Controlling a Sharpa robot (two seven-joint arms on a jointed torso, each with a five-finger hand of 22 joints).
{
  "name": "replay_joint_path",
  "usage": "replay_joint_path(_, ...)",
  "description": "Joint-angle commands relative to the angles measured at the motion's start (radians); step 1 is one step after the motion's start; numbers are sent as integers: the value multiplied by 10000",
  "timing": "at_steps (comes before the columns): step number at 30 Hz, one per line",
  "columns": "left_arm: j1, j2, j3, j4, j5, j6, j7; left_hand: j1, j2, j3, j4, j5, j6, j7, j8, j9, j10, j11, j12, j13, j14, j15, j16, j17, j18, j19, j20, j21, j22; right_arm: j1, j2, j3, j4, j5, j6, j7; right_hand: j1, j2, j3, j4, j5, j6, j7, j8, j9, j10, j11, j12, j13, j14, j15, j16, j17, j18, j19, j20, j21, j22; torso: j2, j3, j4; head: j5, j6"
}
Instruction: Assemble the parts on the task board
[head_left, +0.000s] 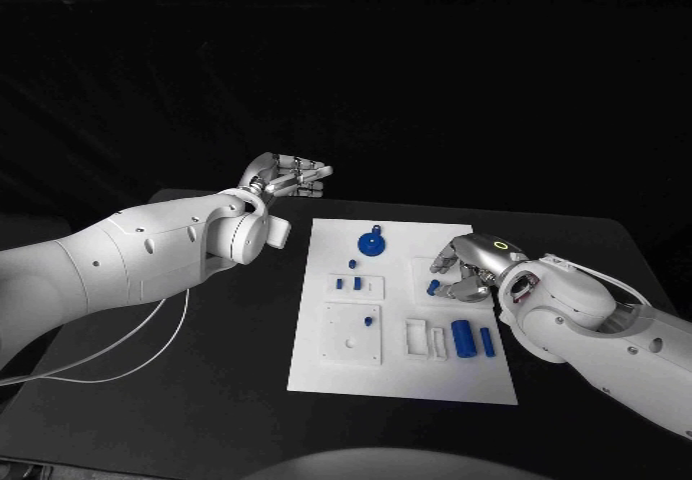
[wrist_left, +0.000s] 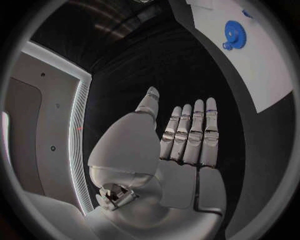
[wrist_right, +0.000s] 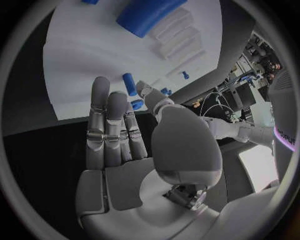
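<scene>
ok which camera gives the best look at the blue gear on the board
The head view: the blue gear lies unobstructed near the task board's far edge. The left wrist view catches it small and bent at the rim. I can't pick it out in the right wrist view.

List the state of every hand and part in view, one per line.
left robot hand: open, fingers straight, off the board's far left corner, holding nothing.
right robot hand: open over the task board, by a small blue peg; touch unclear.
blue gear: flat on the board.
large blue cylinder: lying on its side.
</scene>
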Motion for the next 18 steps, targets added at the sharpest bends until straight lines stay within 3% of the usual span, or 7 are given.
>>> replay_joint_path(1,6,30,8,11,-1,45,121,34,67,-24,-49,40,69,-9,14,0,43,10,44,-8,-1,-37,-26,-6,141,67,34,39,-6,-4,40,-18,-16,-175,459,16,47,111,383,-19,-367,87,33,-32,-4,240,-10,22,-5,40,9,47,9,148,87,-30,-15,20,-4,-8,3,0,-3)
replay_joint_path(10,5,41,8,1,-2,41,111,24,133,-51,-70,42,100,-14,12,1,59,5,41,-8,46,-50,-22,-4,139,96,18,52,-2,-5,155,-69,-58,-249,450,49,-157,84,1674,98,-659,215,47,-29,0,934,-195,21,-5,120,-114,55,27,38,149,-149,61,152,1,5,-14,-11,-35)
replay_joint_path(18,4,49,8,5,3,67,90,20,150,-74,-85,48,103,-13,12,1,64,2,40,-8,76,-59,-25,-5,136,117,9,62,1,-7,300,-132,-137,-272,509,94,-111,196,2139,112,-813,331,50,-26,5,1297,-302,31,6,144,-226,56,84,-119,138,-286,144,311,4,8,-19,-55,-71)
